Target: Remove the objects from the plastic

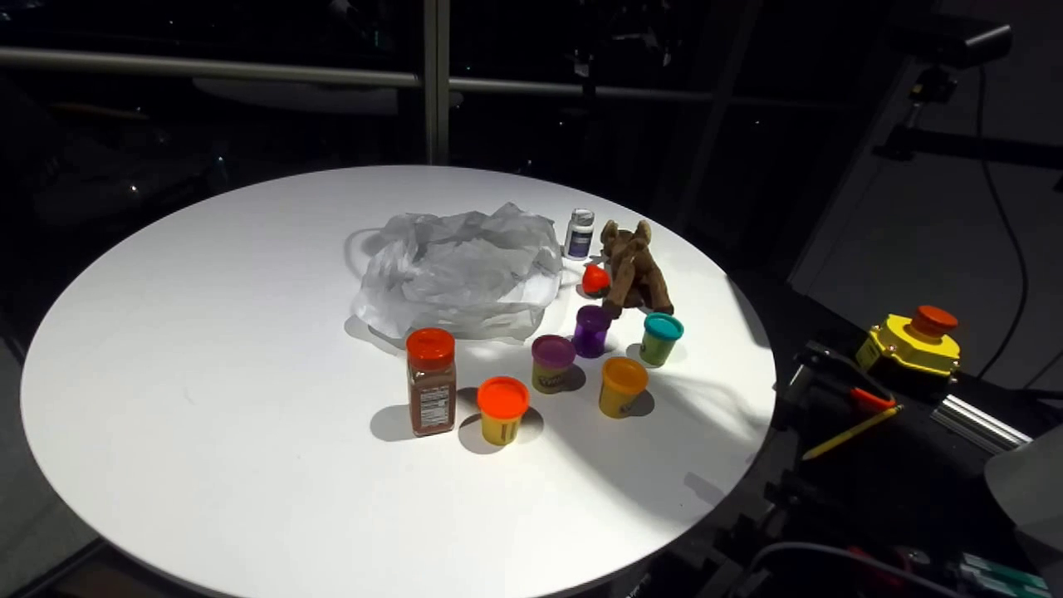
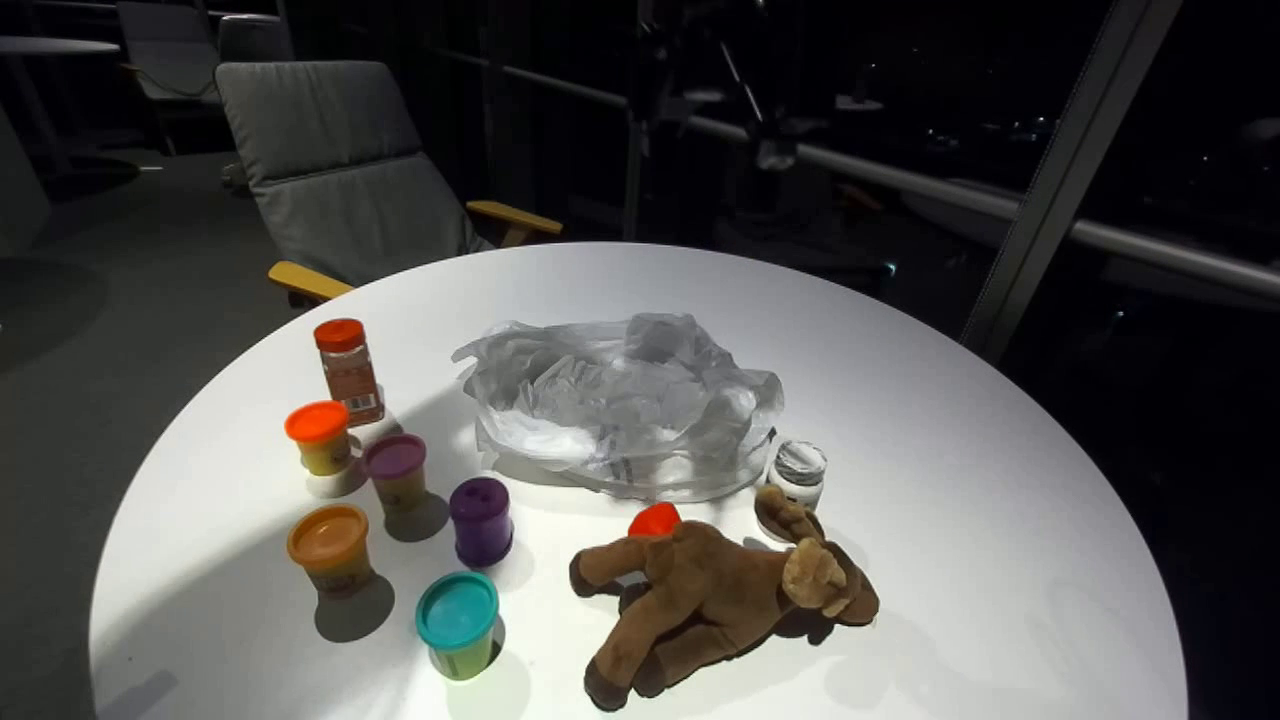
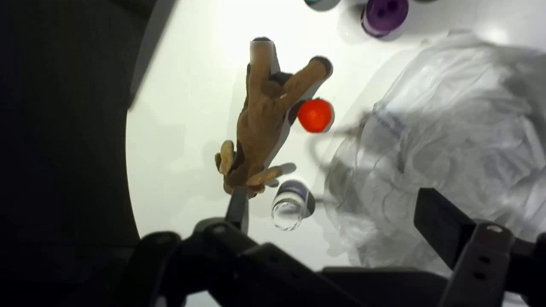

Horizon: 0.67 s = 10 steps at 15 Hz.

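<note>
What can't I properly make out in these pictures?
White bottle: its print is too small to read in an exterior view.
Red strawberry-like item: partly hidden behind the brown plush animal in an exterior view.
Teal-lidded tub: mostly cut off by the wrist view's top edge.
Plastic bag: its folds hide whether anything lies inside, in both exterior views.

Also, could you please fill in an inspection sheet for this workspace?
Surface: round white table, also bearing a white bottle and a small red item.
Job's things: crumpled plastic bag on the table, contents unclear; outside it, a red-capped jar, four lidded tubs and a purple pot standing, a stuffed animal lying.
Clutter: yellow and red device and yellow pencil beyond the table's edge.
Grippers: gripper open, holding nothing.
Cables: dark cable hanging and grey cable low, in an exterior view.
Surroundings: grey chair beyond the table; metal rail behind.
</note>
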### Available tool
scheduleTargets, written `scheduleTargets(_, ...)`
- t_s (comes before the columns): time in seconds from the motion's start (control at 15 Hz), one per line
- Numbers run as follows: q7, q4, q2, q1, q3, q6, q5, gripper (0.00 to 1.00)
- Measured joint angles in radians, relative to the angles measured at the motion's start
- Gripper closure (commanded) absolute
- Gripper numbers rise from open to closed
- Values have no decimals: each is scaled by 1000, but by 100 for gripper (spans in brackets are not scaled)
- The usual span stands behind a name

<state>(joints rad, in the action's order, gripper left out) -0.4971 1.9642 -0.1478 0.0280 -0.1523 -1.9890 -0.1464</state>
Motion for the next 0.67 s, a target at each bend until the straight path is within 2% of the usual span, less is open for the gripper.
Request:
scheduleTargets(0.2,82,35,131,19,80,132,9,0)
scheduleTargets(0.33,103,56,198,30,114,174,14,0)
scheduleTargets(0.67,125,85,220,29,111,176,14,0)
